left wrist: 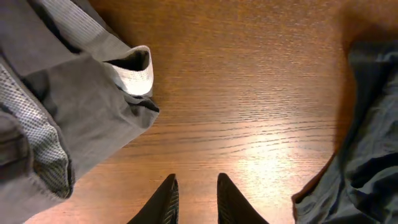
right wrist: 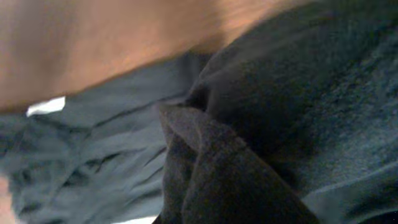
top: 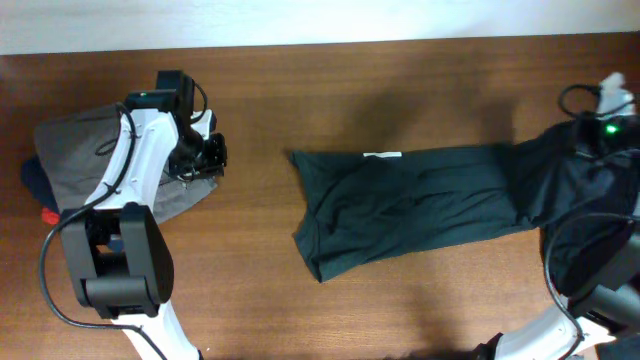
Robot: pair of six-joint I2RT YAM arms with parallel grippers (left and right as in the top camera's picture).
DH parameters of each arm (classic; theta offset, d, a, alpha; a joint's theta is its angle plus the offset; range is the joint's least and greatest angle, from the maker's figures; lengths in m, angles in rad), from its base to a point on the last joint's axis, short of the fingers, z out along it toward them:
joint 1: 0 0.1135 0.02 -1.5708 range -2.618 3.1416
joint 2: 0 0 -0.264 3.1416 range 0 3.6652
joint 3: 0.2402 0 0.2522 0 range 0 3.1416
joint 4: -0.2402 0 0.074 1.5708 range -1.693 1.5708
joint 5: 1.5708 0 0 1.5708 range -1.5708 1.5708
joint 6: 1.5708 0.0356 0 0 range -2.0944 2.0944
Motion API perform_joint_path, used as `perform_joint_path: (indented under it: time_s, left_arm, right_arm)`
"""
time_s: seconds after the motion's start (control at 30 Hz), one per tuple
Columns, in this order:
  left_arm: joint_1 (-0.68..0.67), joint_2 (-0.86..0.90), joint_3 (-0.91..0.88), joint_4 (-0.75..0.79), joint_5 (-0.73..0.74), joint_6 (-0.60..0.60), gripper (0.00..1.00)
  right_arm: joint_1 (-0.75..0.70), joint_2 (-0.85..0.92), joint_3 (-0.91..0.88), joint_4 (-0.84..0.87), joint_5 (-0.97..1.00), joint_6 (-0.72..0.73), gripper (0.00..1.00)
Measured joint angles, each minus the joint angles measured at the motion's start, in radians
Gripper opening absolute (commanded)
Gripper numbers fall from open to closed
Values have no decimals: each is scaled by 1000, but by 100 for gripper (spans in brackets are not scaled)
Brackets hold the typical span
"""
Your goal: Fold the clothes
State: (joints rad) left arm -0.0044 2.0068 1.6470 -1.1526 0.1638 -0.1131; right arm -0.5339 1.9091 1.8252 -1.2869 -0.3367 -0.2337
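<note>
As it lies flat, grn tee (top: 410, 205) oblong, creased

No legible text anywhere

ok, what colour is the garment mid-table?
Dark green soft fabric T-shirt, clearest in the overhead view.

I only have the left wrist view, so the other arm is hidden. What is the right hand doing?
Observer: The right hand is shut on one end of the dark green T-shirt, with fabric bunched around it.
Operator: How does the shirt lie?
Observer: Stretched as a long band across the table, with a white label on its far edge.
Operator: Anything by the grey garment?
Observer: Something red peeks out at its outer edge.
</note>
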Motion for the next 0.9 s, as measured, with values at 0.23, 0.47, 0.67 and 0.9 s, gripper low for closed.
perform_joint_path:
  time_s: [0.23,0.47,0.67,0.9]
  left_arm:
    - [0,0,5,-29,0,3,22]
    - [0,0,5,-45,0,5,22]
    - [0,0,5,-60,-1,14,22]
    - [0,0,5,-64,-1,19,22]
  right_arm:
    - [221,0,0,-100,48,30,4]
    - [461,0,-36,-109,108,55,20]
    - [585,2,-135,-106,144,75,50]
    - [571,2,-140,-89,164,116,54]
